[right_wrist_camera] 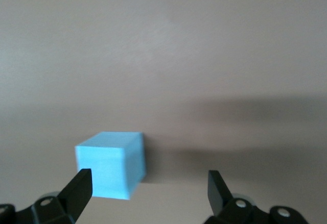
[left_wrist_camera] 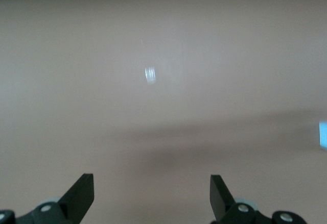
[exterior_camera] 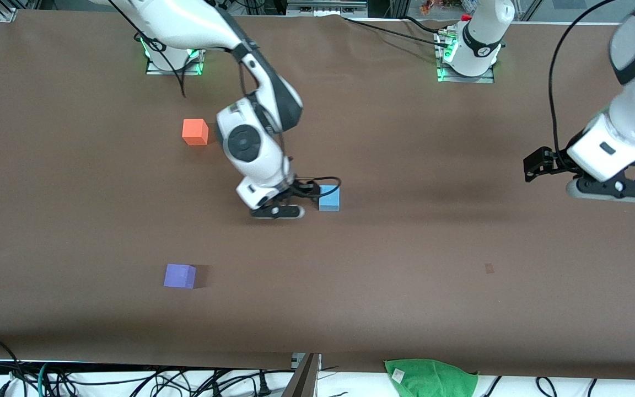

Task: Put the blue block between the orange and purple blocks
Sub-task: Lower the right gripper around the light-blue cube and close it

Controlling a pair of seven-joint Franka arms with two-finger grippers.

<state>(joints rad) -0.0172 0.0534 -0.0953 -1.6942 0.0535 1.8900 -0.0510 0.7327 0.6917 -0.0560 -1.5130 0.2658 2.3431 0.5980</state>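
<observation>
Partly, right gripper [exterior_camera: 311, 194] hides blue block [exterior_camera: 329, 199]

Brown table [exterior_camera: 405, 248]: orange block [exterior_camera: 195, 132], purple block [exterior_camera: 179, 275], blue block [exterior_camera: 329, 198].

We see the right gripper [right_wrist_camera: 147, 189] low near mid-table with fingers spread, while the left gripper [left_wrist_camera: 152, 192], apparently waiting aloft, is spread too.

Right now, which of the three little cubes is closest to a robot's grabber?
The blue block. It sits right beside the open right gripper, while the orange block and the purple block lie alone, well away from both grippers.
</observation>
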